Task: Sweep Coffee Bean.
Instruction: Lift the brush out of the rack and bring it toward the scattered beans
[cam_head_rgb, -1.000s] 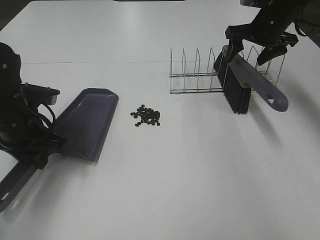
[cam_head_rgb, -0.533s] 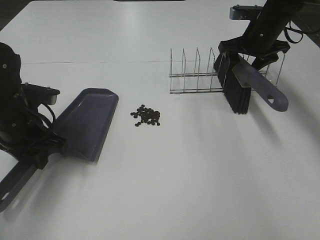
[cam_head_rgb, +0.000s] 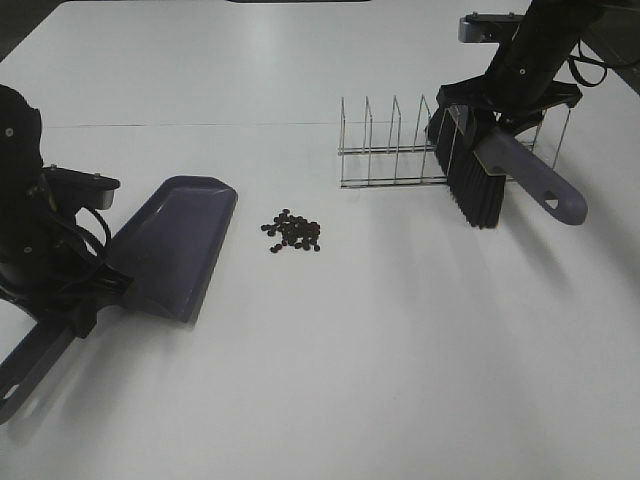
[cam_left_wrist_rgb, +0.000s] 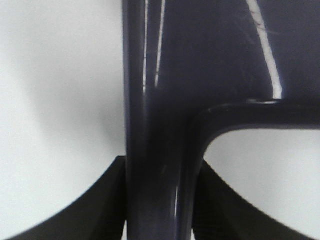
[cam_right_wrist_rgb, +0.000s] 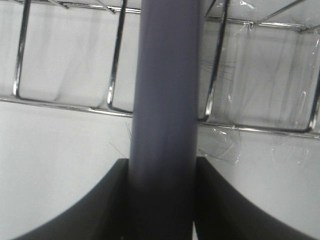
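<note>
Right pincer (cam_right_wrist_rgb: 162, 200) is pressed onto the grey handle of the brush (cam_head_rgb: 520, 165), one finger on each side, while the black bristles sit among the end wires of the rack (cam_head_rgb: 368, 125). My left pincer (cam_left_wrist_rgb: 160, 200) pinches the handle of the dustpan (cam_head_rgb: 175, 245), which rests flat on the bench (cam_head_rgb: 400, 350). The coffee bean (cam_head_rgb: 292, 232) lies in one tight heap between pan and rack, near the pan's long edge but not touching it. I judge this to be the fetching step: the brush is grasped but not yet free of the rack, and no bean has been swept. Next I need to lift straight up so the bristles clear the wires without dragging the rack, then carry the brush across and set it down on the rack side of the heap, stroking toward the pan. The pan may need turning to face the heap. Bare bench lies between rack and beans and all along the near side, so there is plenty of room; the heap sits well away from every bench edge, though my right arm works close to the far right corner.
</note>
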